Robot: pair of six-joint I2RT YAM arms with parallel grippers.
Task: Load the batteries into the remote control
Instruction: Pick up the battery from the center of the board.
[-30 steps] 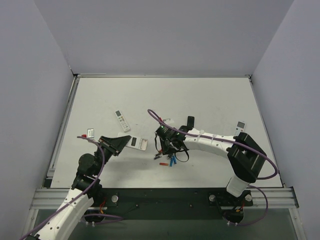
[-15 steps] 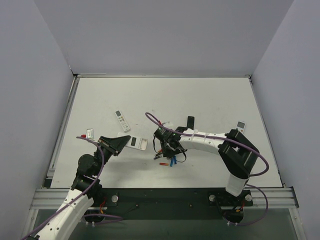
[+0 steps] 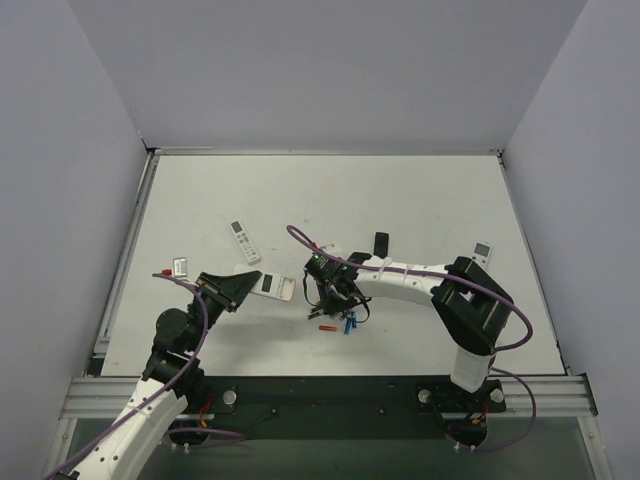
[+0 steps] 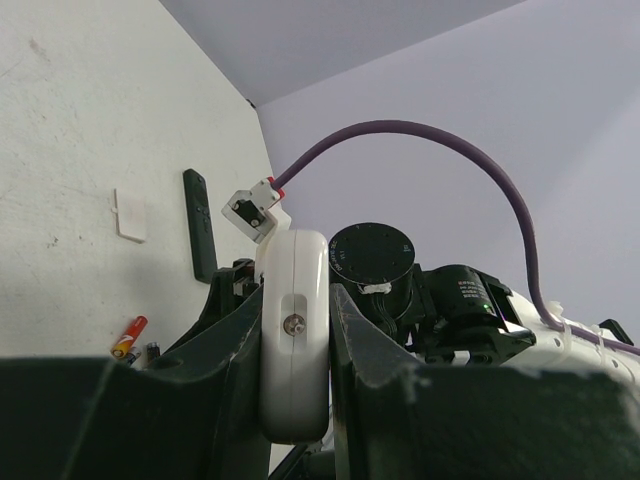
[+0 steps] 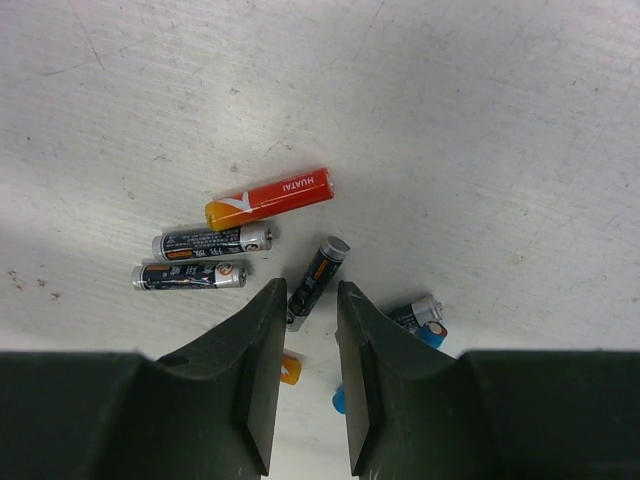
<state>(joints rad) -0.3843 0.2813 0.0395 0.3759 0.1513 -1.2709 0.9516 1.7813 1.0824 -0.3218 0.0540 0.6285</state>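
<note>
The remote control (image 4: 294, 340) is white and stands edge-on between my left gripper's (image 4: 296, 300) jaws, which are shut on it. In the top view this gripper (image 3: 238, 286) holds the remote (image 3: 274, 286) at the left of the table. My right gripper (image 5: 310, 292) is open, tips down over the batteries. A dark grey battery (image 5: 316, 274) lies with its lower end between the fingertips. A red-orange battery (image 5: 270, 198) and two dark grey ones (image 5: 213, 241) lie just beyond. Blue ones (image 5: 430, 327) lie to the right. In the top view the right gripper (image 3: 335, 298) covers most of the pile (image 3: 338, 325).
A slim white remote (image 3: 244, 241) lies at the back left and a black remote (image 3: 381, 244) behind the right arm. A small white piece (image 3: 181, 266) lies at far left, another (image 3: 482, 251) at far right. A flat white cover (image 4: 130, 214) lies beside the black remote (image 4: 200, 225).
My right arm has shifted a little to the left and its gripper has settled over the battery pile. The left arm and the remote have not moved.
</note>
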